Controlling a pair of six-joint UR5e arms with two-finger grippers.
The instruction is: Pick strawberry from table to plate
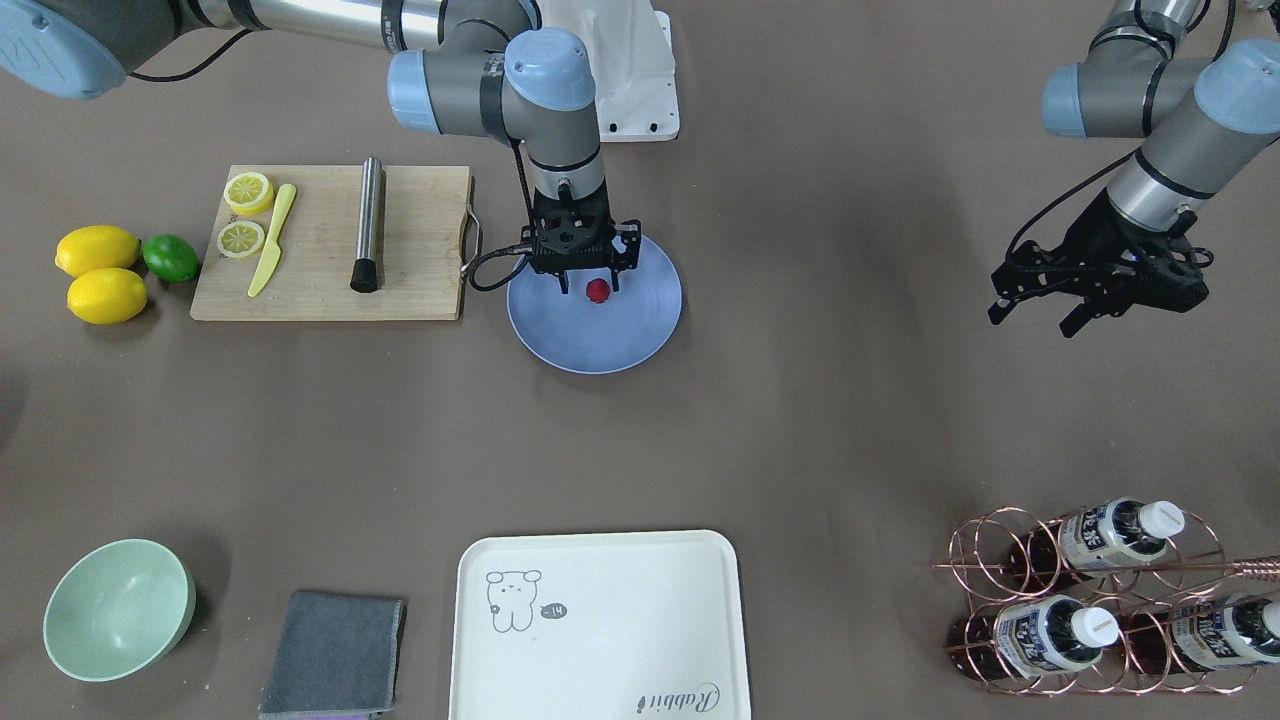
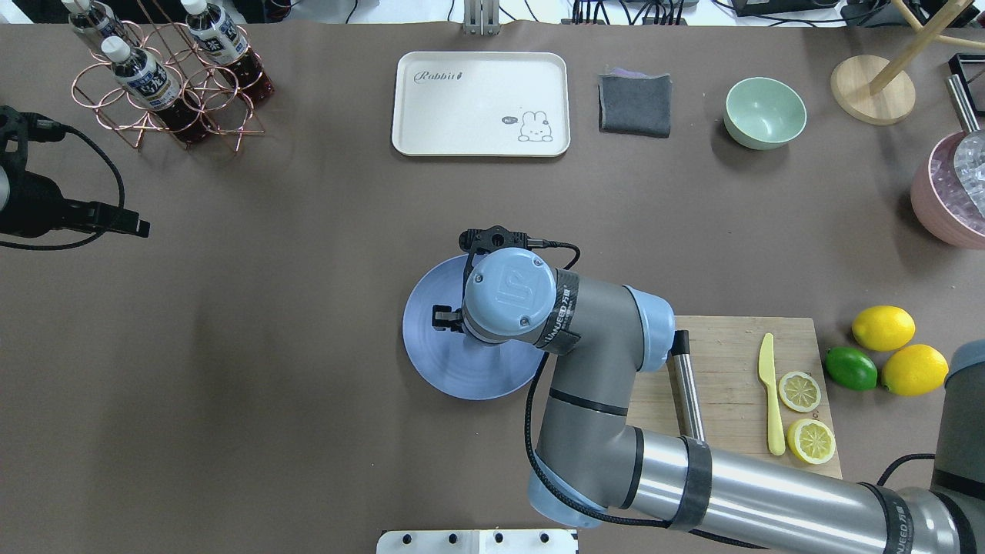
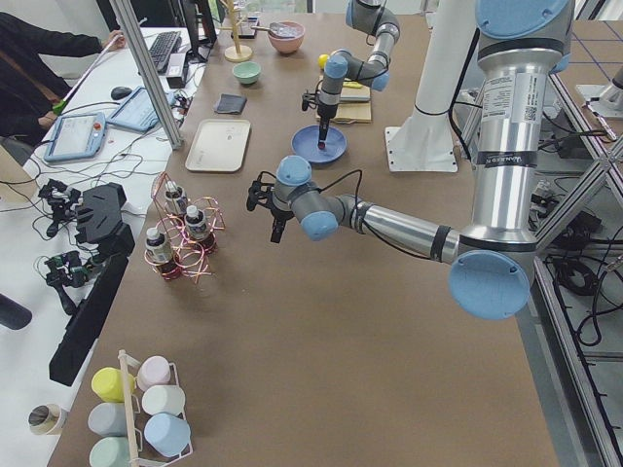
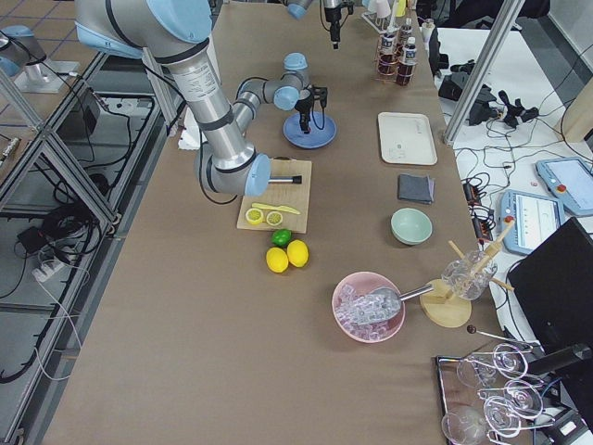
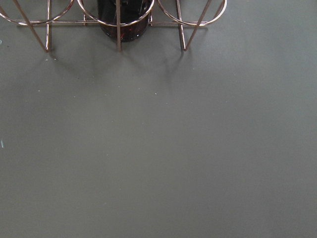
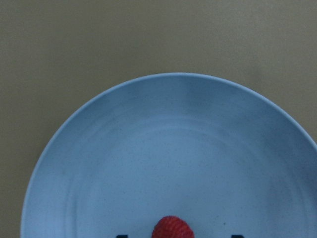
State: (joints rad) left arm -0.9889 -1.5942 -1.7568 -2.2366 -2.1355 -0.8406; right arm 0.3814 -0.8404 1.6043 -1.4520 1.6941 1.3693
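On the brown worktop (image 1: 850, 400), just right of the wooden cutting board (image 1: 330, 245) in the front-facing view, the blue plate (image 1: 600, 345) holds the strawberry (image 1: 597, 290), which lies at about the middle of the plate. The right tool (image 1: 590, 283) hangs straight over it, jaws spread wide to either side of the berry and clear of it. Farther right, the left tool (image 1: 1033, 315) hovers above the worktop, jaws apart and holding nothing.

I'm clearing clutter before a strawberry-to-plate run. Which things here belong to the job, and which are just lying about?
Part of the job: strawberry, plate, table, right gripper.

Just lying about: lemons, lime, cutting board, tray, bowl, cloth, bottles.
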